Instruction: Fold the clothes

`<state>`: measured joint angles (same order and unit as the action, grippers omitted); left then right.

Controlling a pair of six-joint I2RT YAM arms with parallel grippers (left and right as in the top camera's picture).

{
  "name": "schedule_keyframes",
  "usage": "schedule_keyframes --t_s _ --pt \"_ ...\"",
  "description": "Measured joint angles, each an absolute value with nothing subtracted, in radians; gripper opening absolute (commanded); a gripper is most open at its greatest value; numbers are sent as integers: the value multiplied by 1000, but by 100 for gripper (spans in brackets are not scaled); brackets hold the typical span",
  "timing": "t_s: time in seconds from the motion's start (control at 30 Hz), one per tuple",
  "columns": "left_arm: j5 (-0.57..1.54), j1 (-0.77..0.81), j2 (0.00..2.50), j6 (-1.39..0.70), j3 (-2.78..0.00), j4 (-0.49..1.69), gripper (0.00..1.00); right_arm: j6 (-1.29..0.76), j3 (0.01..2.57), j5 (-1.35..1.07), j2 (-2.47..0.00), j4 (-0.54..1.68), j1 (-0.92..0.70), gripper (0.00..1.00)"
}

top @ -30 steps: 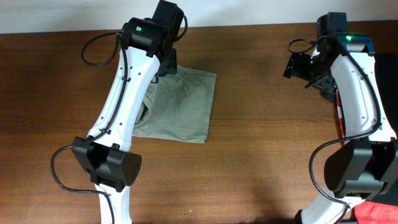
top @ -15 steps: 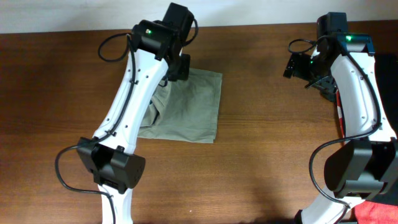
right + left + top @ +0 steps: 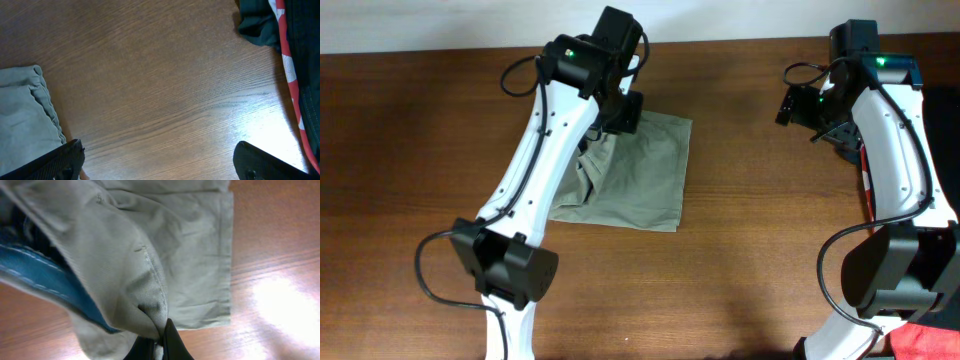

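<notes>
The khaki shorts (image 3: 640, 175) lie folded on the brown table (image 3: 750, 250), left of centre. My left gripper (image 3: 617, 112) is at their far edge, shut on a bunch of the cloth. In the left wrist view the jaws (image 3: 159, 342) pinch a seam fold of the shorts (image 3: 165, 245), and a blue lining shows at the left. My right gripper (image 3: 817, 112) is open and empty over bare wood at the far right. In the right wrist view its fingers (image 3: 160, 160) are spread wide, with the shorts' edge (image 3: 22, 110) at the left.
A black garment (image 3: 260, 22) and a red-and-white cloth (image 3: 290, 70) lie at the table's right edge, close to my right gripper. A red cloth (image 3: 930, 340) shows at the bottom right corner. The white wall runs along the table's far edge.
My left gripper has moved to the right, dragging the shorts with it across the table. The right arm has not moved.
</notes>
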<state>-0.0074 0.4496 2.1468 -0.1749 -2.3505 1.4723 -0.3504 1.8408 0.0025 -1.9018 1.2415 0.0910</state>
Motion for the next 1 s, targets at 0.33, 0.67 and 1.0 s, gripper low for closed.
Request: schedule_keyframes --t_s 0.33,0.67,1.0 --pt "182 453 2311 -120 -2350 1468 0 -350 1841 2 -1902 1242 91 99" --pt "214 489 2350 -55 -2350 1454 9 -344 1841 2 -1902 1242 91 99" --pt "223 509 2350 -45 -2350 1425 13 -344 1841 2 -1902 1242 91 99"
